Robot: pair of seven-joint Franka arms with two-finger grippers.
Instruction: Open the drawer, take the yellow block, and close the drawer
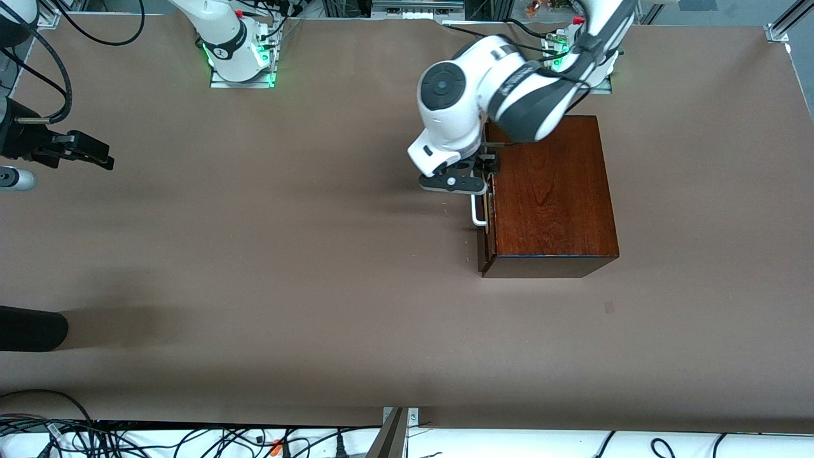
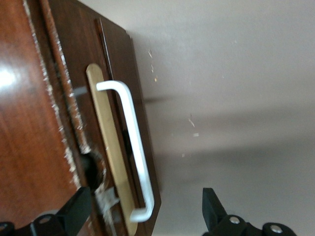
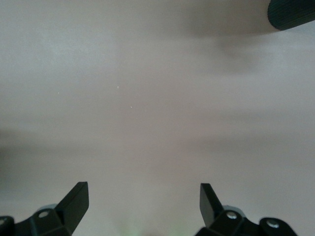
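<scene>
The box [image 1: 552, 191] sits toward the left arm's end of the table [image 1: 286, 267], its drawer [image 2: 110, 147] almost shut, so nothing inside shows and the yellow block is not in sight. The left gripper [image 2: 147, 216] hangs at the white handle [image 1: 478, 212], fingers spread wide, gripping nothing. The right gripper [image 3: 143, 204] waits open over bare table at the right arm's end

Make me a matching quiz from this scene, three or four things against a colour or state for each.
Things:
1. drawer
2. handle
3. left gripper
4. right gripper

States:
A. white
B. open over bare table, waiting
C. shut in the wooden box
D. open at the drawer front

Pairs: 1-C, 2-A, 3-D, 4-B
</scene>
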